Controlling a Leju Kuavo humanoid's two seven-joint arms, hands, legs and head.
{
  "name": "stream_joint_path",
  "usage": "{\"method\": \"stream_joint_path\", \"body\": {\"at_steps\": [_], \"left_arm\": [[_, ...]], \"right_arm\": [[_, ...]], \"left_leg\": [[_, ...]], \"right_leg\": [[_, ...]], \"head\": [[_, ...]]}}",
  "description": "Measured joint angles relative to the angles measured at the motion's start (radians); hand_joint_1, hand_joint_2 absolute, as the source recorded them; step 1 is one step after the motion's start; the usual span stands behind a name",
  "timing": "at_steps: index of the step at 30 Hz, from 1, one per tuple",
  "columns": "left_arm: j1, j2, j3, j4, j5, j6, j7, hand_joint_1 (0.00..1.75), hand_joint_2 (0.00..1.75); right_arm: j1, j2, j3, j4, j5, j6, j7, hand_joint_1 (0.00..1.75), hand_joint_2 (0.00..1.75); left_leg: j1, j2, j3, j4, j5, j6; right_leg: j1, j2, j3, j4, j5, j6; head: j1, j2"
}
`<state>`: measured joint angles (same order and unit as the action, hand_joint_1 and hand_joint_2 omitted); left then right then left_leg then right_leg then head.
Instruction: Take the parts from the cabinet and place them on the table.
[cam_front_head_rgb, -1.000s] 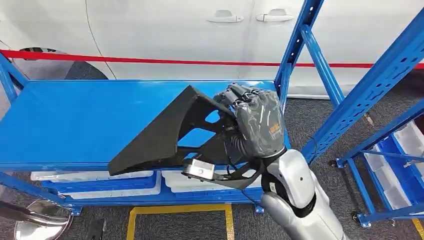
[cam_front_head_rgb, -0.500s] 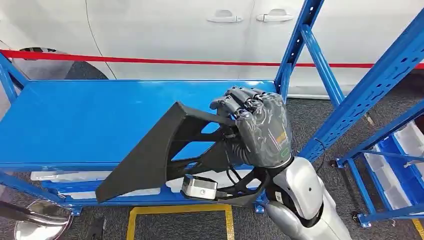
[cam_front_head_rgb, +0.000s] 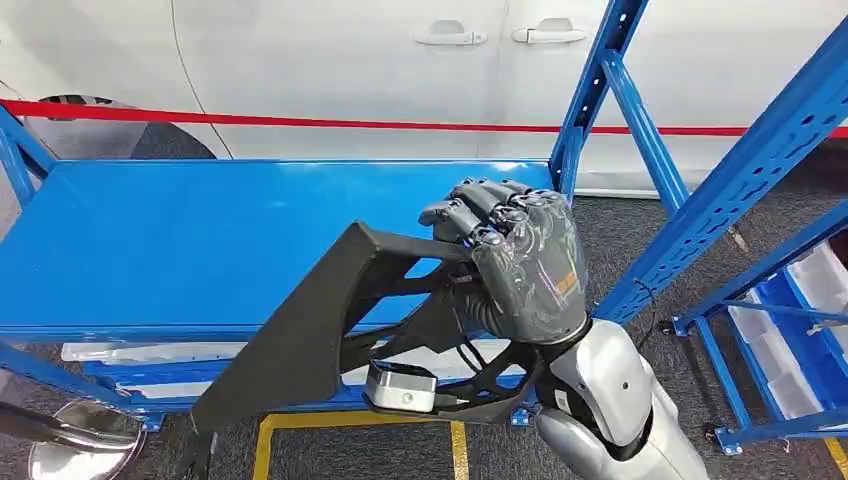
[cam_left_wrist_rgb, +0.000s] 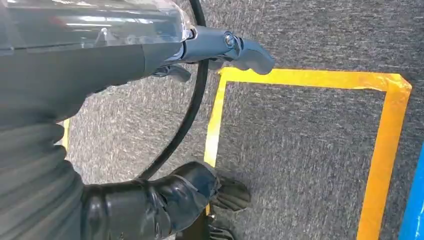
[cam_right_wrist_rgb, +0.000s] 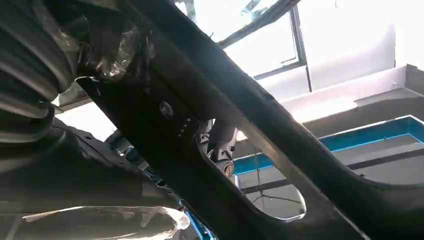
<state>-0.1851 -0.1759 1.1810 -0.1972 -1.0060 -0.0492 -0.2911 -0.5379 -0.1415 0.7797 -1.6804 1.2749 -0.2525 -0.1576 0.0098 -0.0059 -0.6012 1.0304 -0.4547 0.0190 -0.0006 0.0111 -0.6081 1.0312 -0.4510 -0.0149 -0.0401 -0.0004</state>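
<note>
While the white car filled the far side of the scene behind a red barrier tape, the blue steel cabinet stood nearer, its flat painted shelf running wide to the left and its perforated uprights rising at the right. White trays sat on the lower level beneath that shelf. Yellow floor tape marked a square on the grey, coarse carpet near the robot.

Next in size came the black part, a large, matt, angular frame with triangular openings between flat struts. It hung tilted at the near edge of the shelf, its far corner over the blue surface and its long lower edge dropping past the shelf toward the floor. That slant probably came from being held at one end alone, so the free end sagged.

The right hand, dark and glossy, gripped the part at its right end, fingers wrapped over a strut. The left hand hung low over the carpet, dark fingers open and extended and holding nothing.
</note>
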Motion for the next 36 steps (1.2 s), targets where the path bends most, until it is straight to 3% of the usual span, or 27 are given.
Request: {"method": "stream_joint_path", "body": {"at_steps": [28,36], "left_arm": [[-0.001,0.0,-0.002,0.0,-0.001,0.016,-0.008,0.0,1.75],[0.0,0.0,-0.008,0.0,-0.013,0.027,-0.005,0.0,1.75]], "right_arm": [[0.011,-0.023,0.001,-0.014,0.018,-0.039,-0.006,1.75,1.75],[0.024,-0.03,0.001,-0.014,0.023,-0.054,-0.003,1.75,1.75]], "left_leg": [[0.0,0.0,0.0,0.0,0.0,0.0],[-0.006,0.0,0.0,0.001,-0.001,0.002]], "right_leg": [[0.0,0.0,0.0,0.0,0.0,0.0],[-0.007,-0.001,0.0,-0.001,0.001,0.004]], "head": [[0.0,0.0],[0.0,0.0]]}}
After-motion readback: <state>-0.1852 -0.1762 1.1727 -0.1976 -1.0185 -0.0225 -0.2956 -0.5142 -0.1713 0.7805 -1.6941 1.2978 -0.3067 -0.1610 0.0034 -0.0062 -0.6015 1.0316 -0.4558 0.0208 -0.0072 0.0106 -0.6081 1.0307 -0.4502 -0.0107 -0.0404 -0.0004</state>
